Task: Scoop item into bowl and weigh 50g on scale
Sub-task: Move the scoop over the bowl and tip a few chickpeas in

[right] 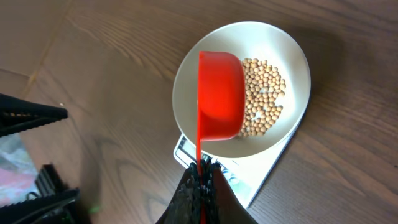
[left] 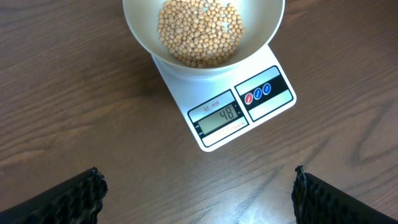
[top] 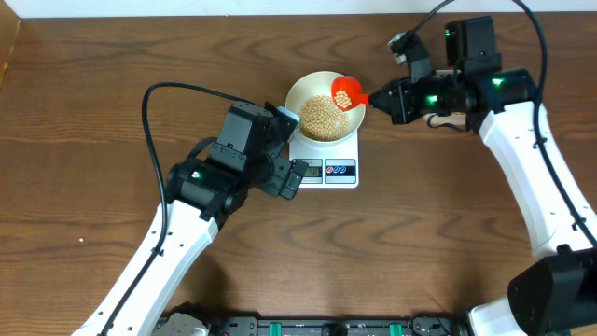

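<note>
The white bowl (top: 300,89) sits on the white scale (top: 334,172) and holds a heap of tan beans (top: 325,118). The scale's display (left: 221,116) reads 48. My right gripper (top: 375,96) is shut on the thin handle of a red scoop (top: 348,92), which hangs tipped over the bowl's right side. From the right wrist, the scoop (right: 219,93) turns its outer side towards me, above the beans (right: 264,93), with the gripper (right: 202,171) clamped on the handle. My left gripper (top: 291,175) hovers by the scale's front left, open (left: 199,193) and empty.
Dark wood table all round. Black clamp-like gear (right: 25,115) and a scrap of plastic (right: 12,168) show at the left edge of the right wrist view. The table's far edge (top: 187,7) runs along the top of the overhead view.
</note>
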